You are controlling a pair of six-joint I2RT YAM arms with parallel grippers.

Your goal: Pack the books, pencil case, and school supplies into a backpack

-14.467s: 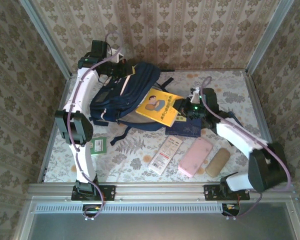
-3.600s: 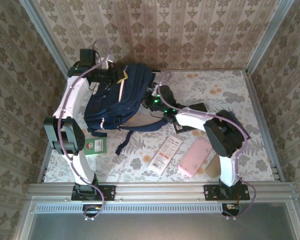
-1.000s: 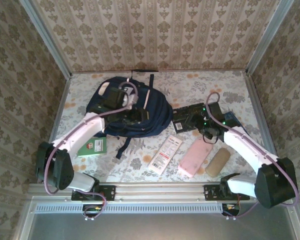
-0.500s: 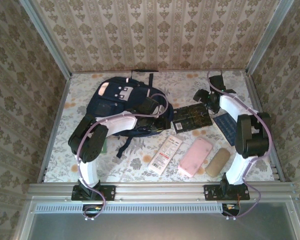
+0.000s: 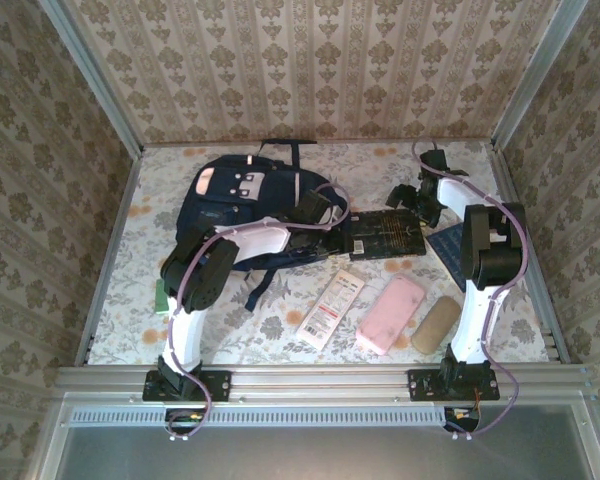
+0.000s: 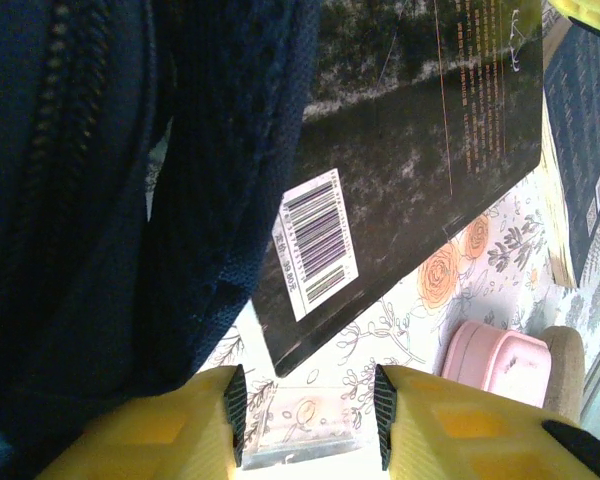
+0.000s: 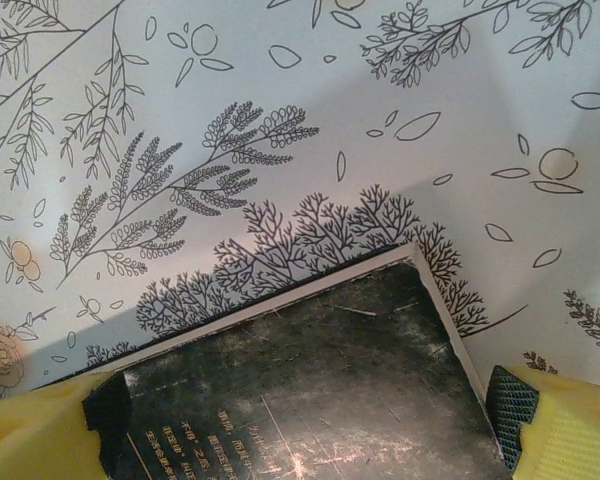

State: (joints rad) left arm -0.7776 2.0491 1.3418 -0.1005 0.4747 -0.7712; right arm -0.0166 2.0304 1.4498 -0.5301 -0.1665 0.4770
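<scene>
1. The backpack (image 5: 250, 205) is lying flat toward the far left of the table (image 5: 370, 170). The left gripper (image 6: 302, 408) is sitting low at the bag's right-hand edge, I'd guess so it can catch the fabric and lift the mouth for the next book
2. Its yellow fingers (image 6: 195, 430) are standing partly apart with nothing between them. The navy cloth is hanging just to one side, and the tablecloth is showing through the gap
3. The dark book (image 5: 385, 235) is lying flat just right of the backpack, barcode side up. One end is running up against the fabric, so it looks lined up to be slid in
4. The right gripper (image 7: 300, 428) is hovering over the book's far right corner with its fingers spread wide, straddling that corner. I can't tell whether the pads are touching the cover, but it isn't clamping anything
5. A blue book (image 5: 447, 245) is lying just right of the dark one. The white packet (image 5: 330, 307), pink pouch (image 5: 390, 313) and tan pouch (image 5: 435, 323) are waiting in a row nearer the arms' bases, well apart from both grippers, so most of the packing looks to be ahead
</scene>
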